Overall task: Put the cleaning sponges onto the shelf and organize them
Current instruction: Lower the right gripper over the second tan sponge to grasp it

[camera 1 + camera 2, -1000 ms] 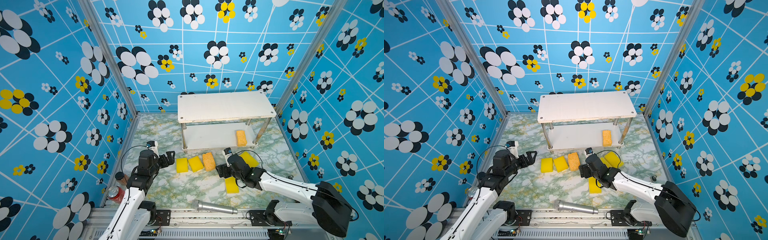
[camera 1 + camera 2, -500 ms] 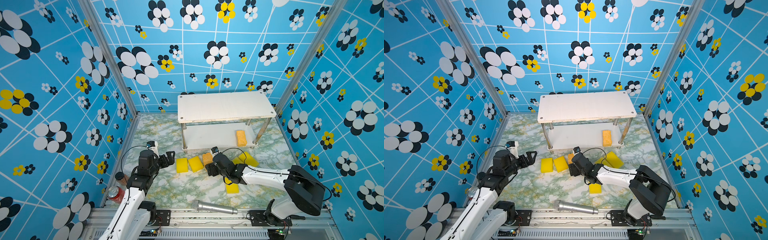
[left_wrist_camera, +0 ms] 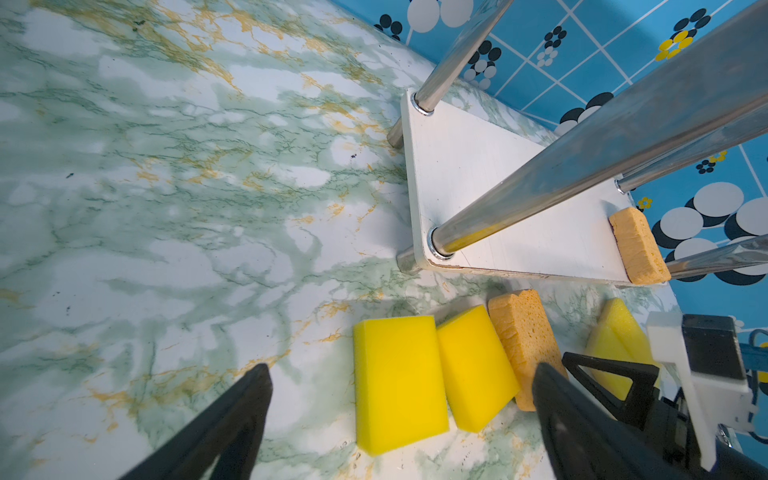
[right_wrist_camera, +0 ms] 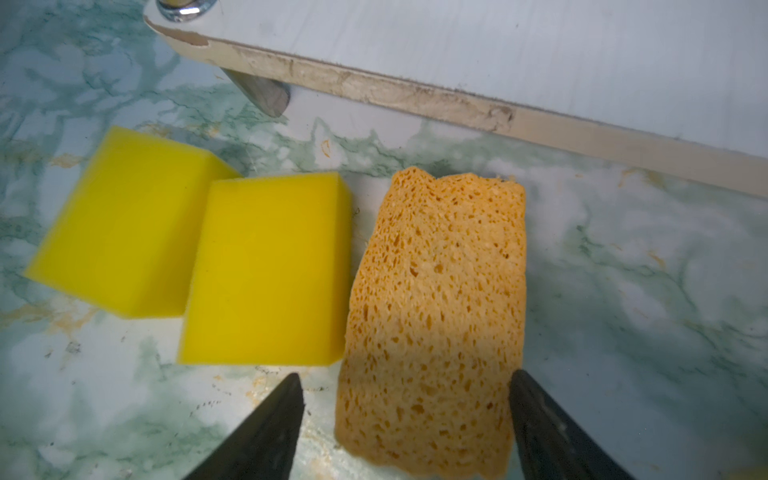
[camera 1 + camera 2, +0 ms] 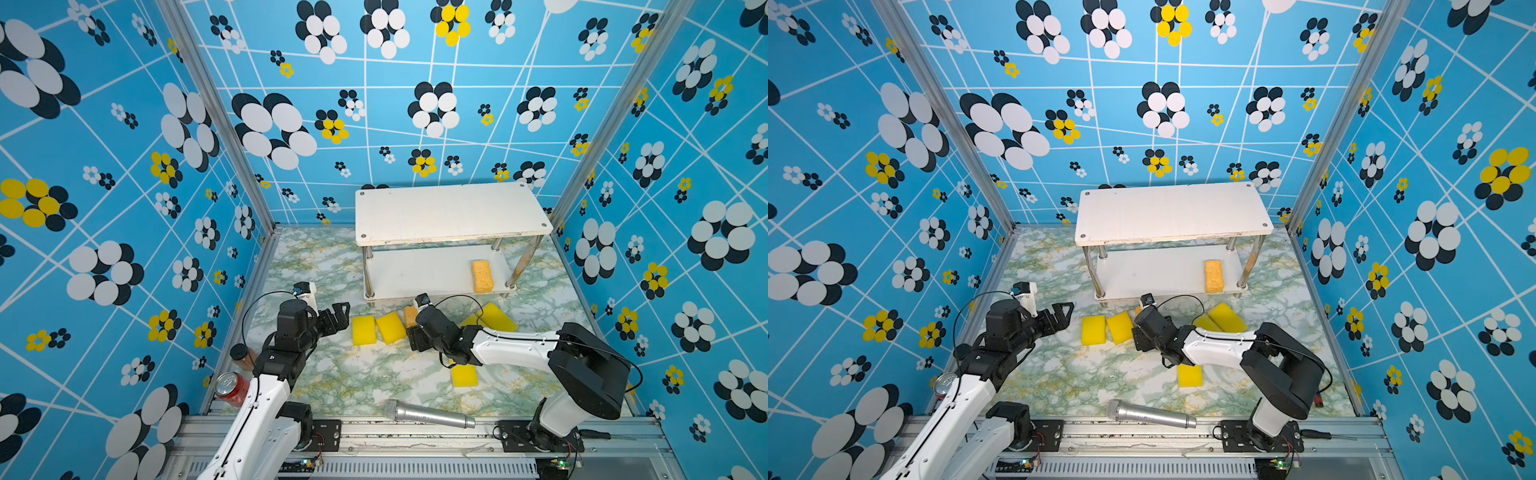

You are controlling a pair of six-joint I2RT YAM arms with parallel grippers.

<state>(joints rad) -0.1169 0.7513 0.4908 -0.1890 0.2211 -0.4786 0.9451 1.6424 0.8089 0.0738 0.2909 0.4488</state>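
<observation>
Right pincer (image 4: 401,374) open, jaws straddling orange sponge (image 4: 436,291), not clamped. That sponge lies flat on counter (image 5: 365,386), just in front of shelf (image 5: 453,212). Left pincer (image 3: 401,370) wide, empty, over counter near two yellow sponges (image 3: 399,382). Second orange sponge (image 5: 482,276) on shelf's lower board, right end. Three more yellow sponges (image 5: 464,375) on counter by right arm.

Rough porous orange sponge (image 4: 436,299) between tips of right claw (image 4: 405,376), smooth matt yellow foam (image 4: 266,270) beside, polished chrome legs (image 3: 540,183) beyond
</observation>
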